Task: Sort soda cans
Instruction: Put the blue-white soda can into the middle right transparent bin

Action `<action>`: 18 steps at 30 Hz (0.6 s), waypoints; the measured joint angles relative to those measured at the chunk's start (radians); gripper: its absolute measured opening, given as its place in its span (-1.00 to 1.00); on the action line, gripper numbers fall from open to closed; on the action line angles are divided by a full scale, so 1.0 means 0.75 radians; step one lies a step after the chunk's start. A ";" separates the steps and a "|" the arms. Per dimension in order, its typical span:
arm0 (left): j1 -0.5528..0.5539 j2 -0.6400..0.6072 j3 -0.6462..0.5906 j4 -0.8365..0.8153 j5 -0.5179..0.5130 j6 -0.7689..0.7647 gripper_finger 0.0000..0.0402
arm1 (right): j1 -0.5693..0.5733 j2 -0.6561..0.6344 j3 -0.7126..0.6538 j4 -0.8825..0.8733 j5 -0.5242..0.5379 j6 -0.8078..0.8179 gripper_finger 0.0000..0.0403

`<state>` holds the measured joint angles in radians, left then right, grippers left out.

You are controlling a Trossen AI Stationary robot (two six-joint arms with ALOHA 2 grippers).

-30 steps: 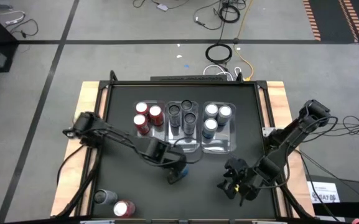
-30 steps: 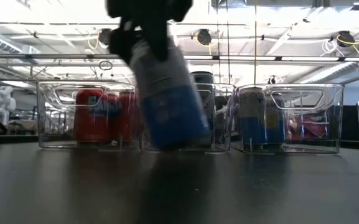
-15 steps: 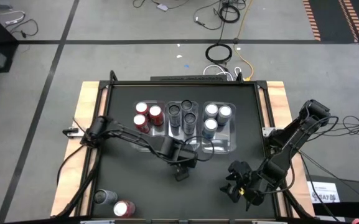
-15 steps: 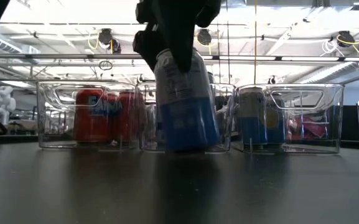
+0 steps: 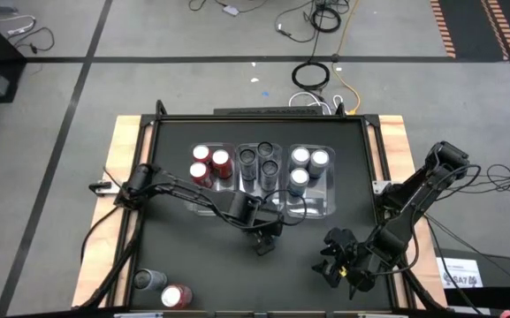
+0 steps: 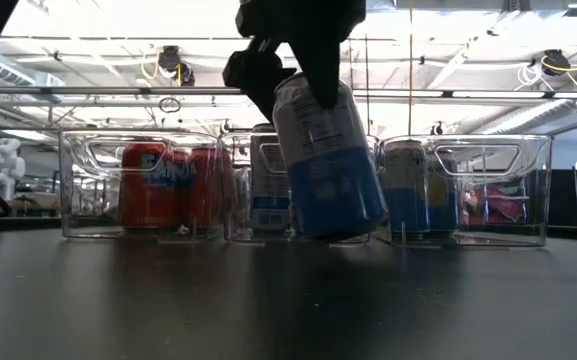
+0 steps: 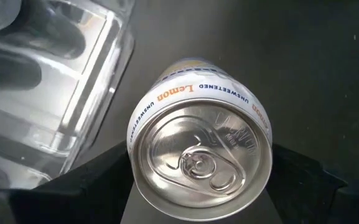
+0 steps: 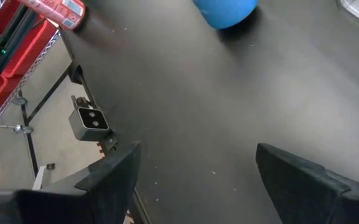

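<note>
High view: left gripper [image 5: 264,240] over dark table [image 5: 175,265], just in front of middle bin [image 5: 264,208], clamped on silver-blue can. Three clear bins in a row w/ cans: red [image 5: 209,164], dark [image 5: 260,164], silver-blue [image 5: 306,164]. Two more cans [image 5: 162,288] at table's front-left corner. Right gripper [image 5: 334,265] at front right, fingers apart, nothing between.

Low view: held can [image 6: 328,160] tilted, lifted off table, before the bins.

Left wrist: can top [image 7: 201,162] between both fingers.

Right wrist: fingers [image 8: 114,174] spread, only table under.
</note>
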<state>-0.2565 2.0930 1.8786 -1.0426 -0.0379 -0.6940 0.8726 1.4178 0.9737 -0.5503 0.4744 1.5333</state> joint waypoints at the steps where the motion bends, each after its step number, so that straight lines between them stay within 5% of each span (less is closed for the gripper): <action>1: 0.001 0.000 0.000 0.002 0.000 -0.006 0.61 | 0.000 0.000 0.000 0.000 0.000 0.000 0.54; 18: 0.021 -0.002 0.000 0.010 0.044 -0.043 0.61 | -0.001 0.000 0.000 0.000 0.072 -0.006 0.54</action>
<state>-0.2409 2.0918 1.8786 -1.0347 -0.0046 -0.7265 0.8722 1.4178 0.9737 -0.5503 0.5285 1.5288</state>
